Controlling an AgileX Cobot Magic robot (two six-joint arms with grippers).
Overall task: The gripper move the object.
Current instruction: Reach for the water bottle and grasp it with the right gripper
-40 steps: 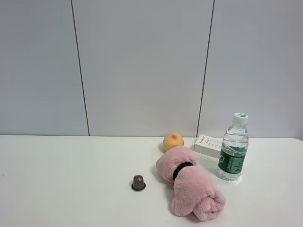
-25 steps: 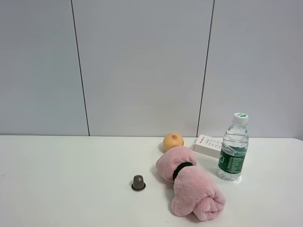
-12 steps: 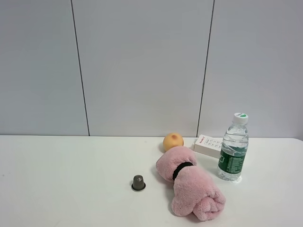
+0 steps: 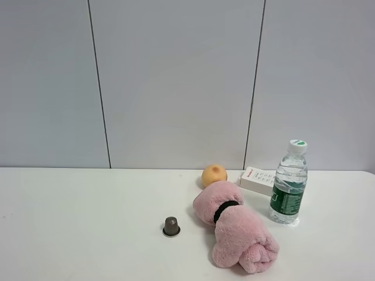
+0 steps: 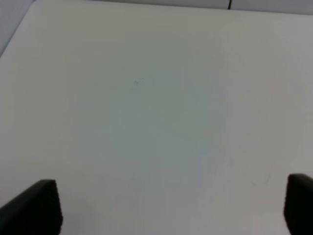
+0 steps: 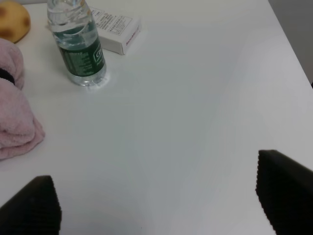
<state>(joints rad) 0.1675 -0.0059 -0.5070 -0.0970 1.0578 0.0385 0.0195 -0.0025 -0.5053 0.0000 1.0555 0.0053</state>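
The clear water bottle with a green label and white-green cap stands upright on the white table, right of the pink towel. It also shows in the right wrist view. My right gripper is open and empty, well short of the bottle, with bare table between its fingertips. My left gripper is open and empty over bare table; its fingertips show at the frame's corners. Neither gripper shows in the exterior view.
A pink rolled towel with a black band lies beside the bottle. A small white box and an orange round fruit sit behind them. A small dark capsule stands left of the towel. The table's right edge is near.
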